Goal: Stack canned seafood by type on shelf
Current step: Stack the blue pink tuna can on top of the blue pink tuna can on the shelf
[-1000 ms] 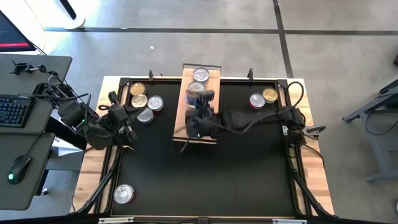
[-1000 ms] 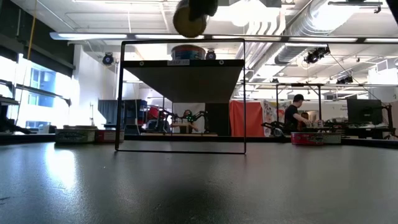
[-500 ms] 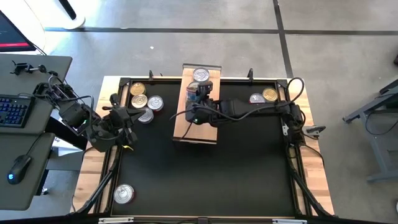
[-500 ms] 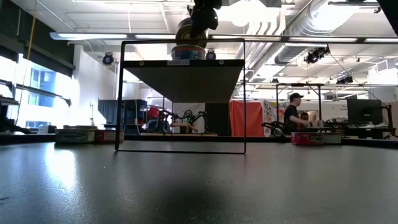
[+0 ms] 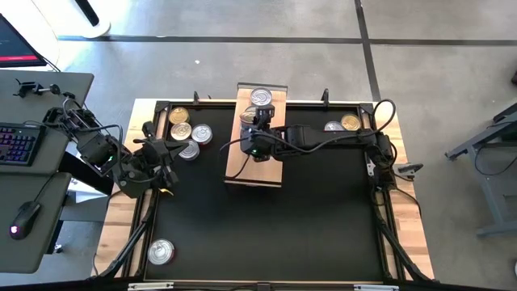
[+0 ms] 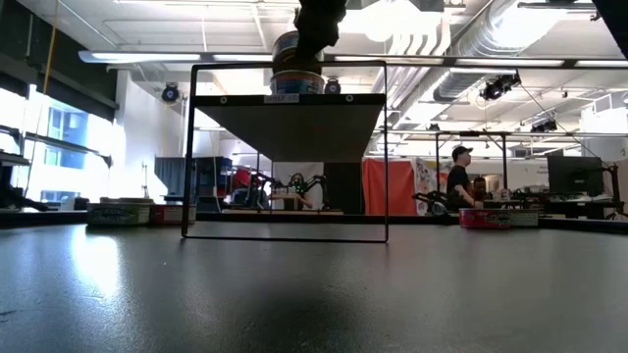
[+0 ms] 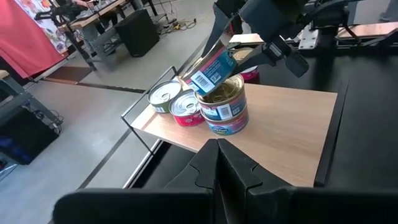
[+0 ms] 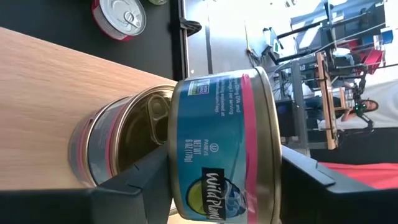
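The shelf (image 5: 254, 168) is a light-wood plank on a black wire frame at the table's far middle. On it stand a silver-lidded can (image 5: 260, 98), a red can (image 7: 186, 107) and a stack of two blue-and-pink labelled cans, the upper with a gold lid (image 7: 225, 112). My right gripper (image 5: 255, 131) is shut on a third blue-and-pink can (image 7: 211, 70), tilted right over the gold lid. My left gripper (image 5: 167, 152) hovers shut over the mat's left side, beside a group of loose cans (image 5: 187, 133). My right gripper pinches the blue-and-pink can between its two fingers (image 8: 144, 180), one on each flat end, with the label (image 8: 217, 143) facing the wrist camera. The fingers slant down from the table's right side. The can is tilted, its lower edge (image 7: 203, 89) at the upper standing can's rim; I cannot tell whether they touch.
Two cans (image 5: 342, 125) lie at the mat's far right and one red-sided can (image 5: 161, 252) at its near left corner. The shelf's near half (image 7: 286, 121) is bare wood. A desk with keyboard and mouse (image 5: 24, 145) stands to the table's left.
My right gripper has carried the blue-and-pink can from above the shelf's middle toward its far end and slightly down. It has turned, and the can now sits tilted right over the standing cans of the same kind.
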